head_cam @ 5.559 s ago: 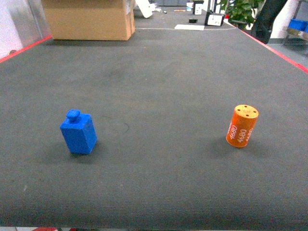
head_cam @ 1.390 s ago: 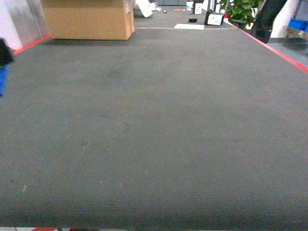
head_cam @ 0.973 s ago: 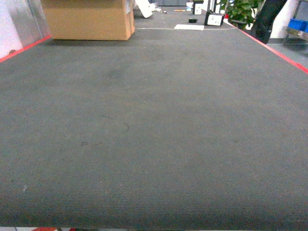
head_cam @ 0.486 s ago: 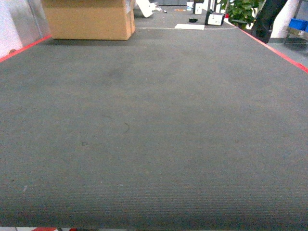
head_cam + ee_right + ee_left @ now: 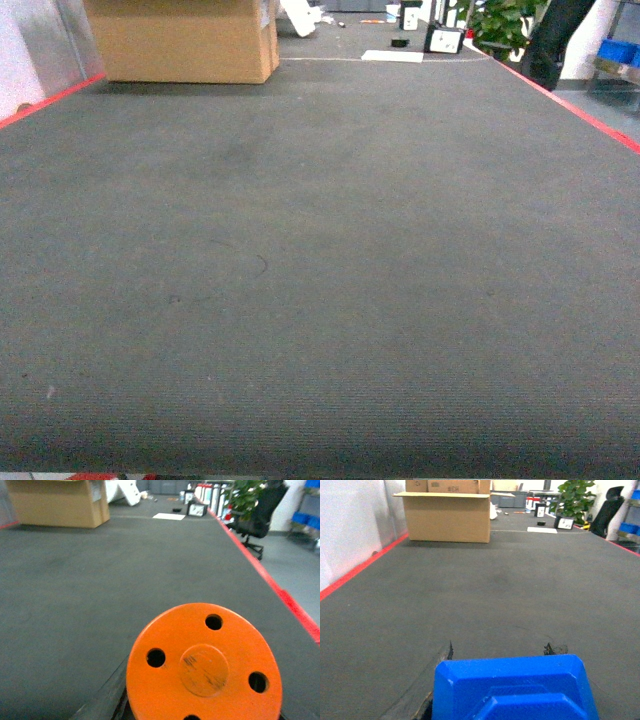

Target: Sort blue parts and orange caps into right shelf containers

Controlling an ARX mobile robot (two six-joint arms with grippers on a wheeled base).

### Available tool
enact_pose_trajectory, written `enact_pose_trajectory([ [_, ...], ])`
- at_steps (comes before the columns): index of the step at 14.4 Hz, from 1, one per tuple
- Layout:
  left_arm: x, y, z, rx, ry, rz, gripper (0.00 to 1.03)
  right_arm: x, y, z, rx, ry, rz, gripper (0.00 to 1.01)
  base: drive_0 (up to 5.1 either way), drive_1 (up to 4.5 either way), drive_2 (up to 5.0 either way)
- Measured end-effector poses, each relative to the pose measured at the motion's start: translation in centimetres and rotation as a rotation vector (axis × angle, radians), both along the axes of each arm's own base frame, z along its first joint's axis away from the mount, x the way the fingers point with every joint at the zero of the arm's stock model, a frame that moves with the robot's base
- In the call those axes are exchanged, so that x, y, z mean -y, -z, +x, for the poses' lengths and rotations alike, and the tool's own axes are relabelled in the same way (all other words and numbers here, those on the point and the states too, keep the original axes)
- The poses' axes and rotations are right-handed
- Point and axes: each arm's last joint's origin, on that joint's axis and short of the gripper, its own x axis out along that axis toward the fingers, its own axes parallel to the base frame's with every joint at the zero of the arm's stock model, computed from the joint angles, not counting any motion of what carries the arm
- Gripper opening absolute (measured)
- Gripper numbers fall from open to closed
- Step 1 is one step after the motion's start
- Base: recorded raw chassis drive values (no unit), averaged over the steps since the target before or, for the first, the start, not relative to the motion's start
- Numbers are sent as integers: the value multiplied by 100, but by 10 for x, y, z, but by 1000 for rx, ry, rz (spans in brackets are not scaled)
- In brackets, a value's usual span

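Left gripper [image 5: 497, 652] grips the blue part [image 5: 512, 690], right gripper holds the orange cap [image 5: 202, 665] — both clear of the mat; keep grips firm, carry level — containers out of view.

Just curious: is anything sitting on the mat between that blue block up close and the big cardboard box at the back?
No. In the left wrist view only bare dark mat stretches between the blue block and the cardboard box.

Grey mat [image 5: 330, 250], cardboard box [image 5: 185, 38] on it
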Motion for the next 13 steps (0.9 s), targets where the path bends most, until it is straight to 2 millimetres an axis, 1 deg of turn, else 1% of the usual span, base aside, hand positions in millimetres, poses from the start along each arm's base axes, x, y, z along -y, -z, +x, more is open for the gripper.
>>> enact_pose_trajectory([
  [1, -4, 2, -1, -3, -28, 0, 44, -1, 5, -5, -12, -18, 0, 44, 0, 0, 0],
  [2, -4, 5, -2, -3, -24, -3, 44, -1, 6, -7, 20, -11, 0, 44, 0, 0, 0],
  [3, -2, 7, -4, -18, 3, -2, 44, -1, 5, -7, 24, -11, 0, 44, 0, 0, 0],
  [4, -3, 15, -11, -35, -7, -2, 44, -1, 7, -7, 19, -11, 0, 44, 0, 0, 0],
  [5, -3, 12, -13, 5, -10, -3, 44, -1, 9, -7, 18, -11, 0, 44, 0, 0, 0],
  [6, -3, 14, -13, 8, -8, -3, 44, -1, 16, -8, 30, -11, 0, 44, 0, 0, 0],
  [7, -3, 19, -13, -7, -4, -2, 44, -1, 17, -7, 19, -11, 1, 44, 0, 0, 0],
  [13, -3, 19, -13, 1, -8, -3, 44, -1, 16, -8, 28, -11, 0, 44, 0, 0, 0],
])
